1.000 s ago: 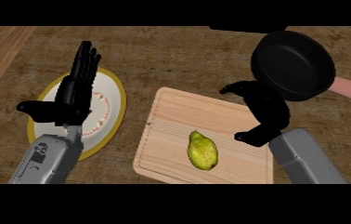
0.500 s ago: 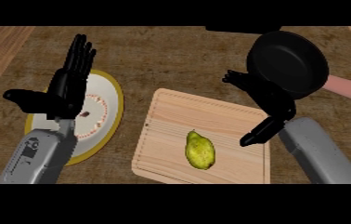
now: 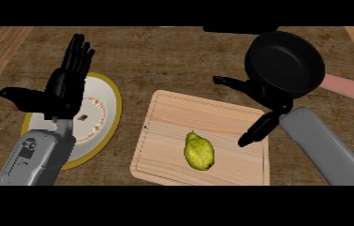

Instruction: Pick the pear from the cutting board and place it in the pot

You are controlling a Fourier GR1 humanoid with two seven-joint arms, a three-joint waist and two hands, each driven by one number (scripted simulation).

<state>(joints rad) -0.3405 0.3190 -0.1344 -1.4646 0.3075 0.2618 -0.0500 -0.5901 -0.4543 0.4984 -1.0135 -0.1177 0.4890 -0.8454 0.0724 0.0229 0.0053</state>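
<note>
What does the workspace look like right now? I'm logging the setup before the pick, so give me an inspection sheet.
Surface: brown wooden counter.
Job's things: pear lying on the cutting board, untouched; black pot at the upper right, with a pinkish handle, nothing seen inside it.
Clutter: plate with a yellow rim at the left, partly behind the left forearm.
Robot hands: left robot hand open, fingers up, resting over the plate; right robot hand open, above the board's right edge, beside the pot, holding nothing.
Cables: nothing seen.
Surroundings: paler wood strip at the upper left corner.
</note>
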